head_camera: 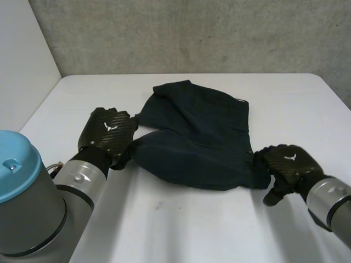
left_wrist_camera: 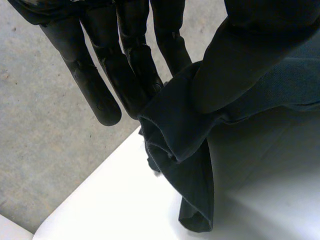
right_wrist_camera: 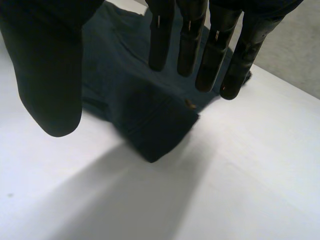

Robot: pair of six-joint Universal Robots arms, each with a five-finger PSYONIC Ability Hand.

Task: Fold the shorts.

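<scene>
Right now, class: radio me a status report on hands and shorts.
Left hand pinches shorts edge; right hand open by opposite corner. Shorts bunched on table. Nothing blocking.

The dark navy fabric shorts (head_camera: 200,131) are lying rumpled and partly doubled over at the middle of the white table (head_camera: 181,224), their left edge lifting slightly.

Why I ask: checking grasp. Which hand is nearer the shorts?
Left. The left hand pinches the shorts at an edge; the right hand hovers open over their opposite corner, seemingly not touching.
</scene>
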